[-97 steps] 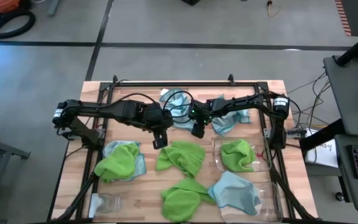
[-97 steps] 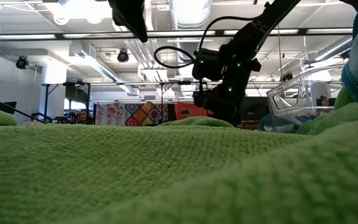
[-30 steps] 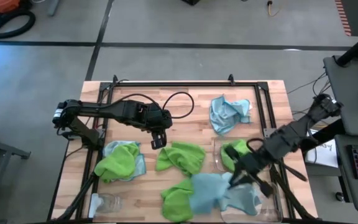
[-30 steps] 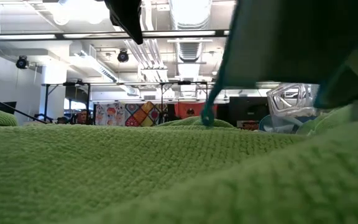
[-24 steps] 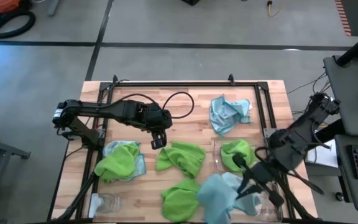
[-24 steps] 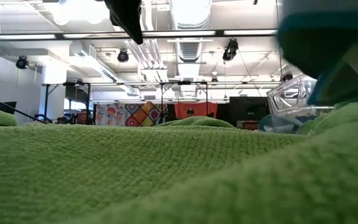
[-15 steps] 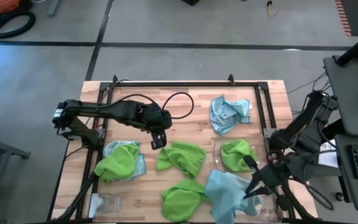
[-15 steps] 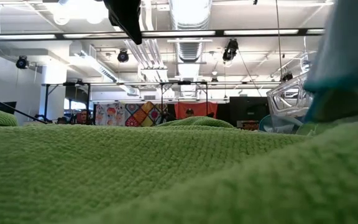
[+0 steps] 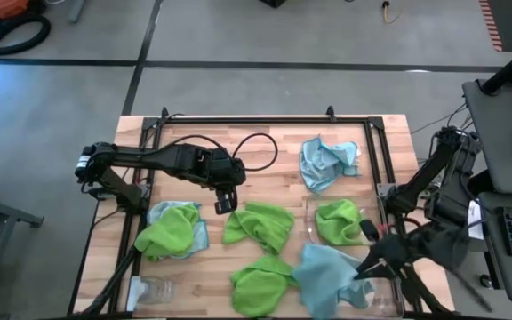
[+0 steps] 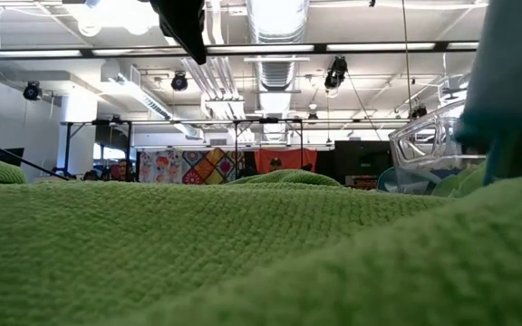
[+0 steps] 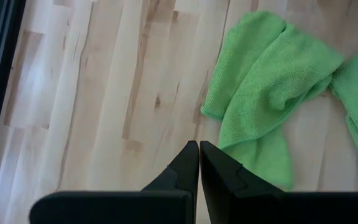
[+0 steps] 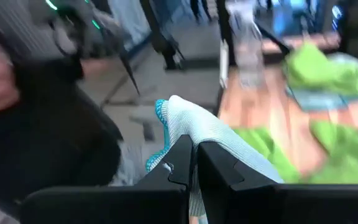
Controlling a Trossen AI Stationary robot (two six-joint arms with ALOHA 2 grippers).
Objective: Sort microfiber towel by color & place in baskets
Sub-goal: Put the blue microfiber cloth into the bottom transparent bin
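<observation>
The right gripper [image 9: 365, 267], lower right, clenches 1 blue towel [image 9: 327, 276] over the blue basket [image 9: 382, 291] for colour-matched deposit. The left gripper [image 9: 224, 205], centre-left, is clenched and empty, parked clear.

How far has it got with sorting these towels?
Early days. One green towel lies in the upper basket. The right gripper is shut on a blue towel over the lower basket, not yet let go. Left on the table: three green towels, a blue one and another blue under a green one. The left gripper waits, shut.
</observation>
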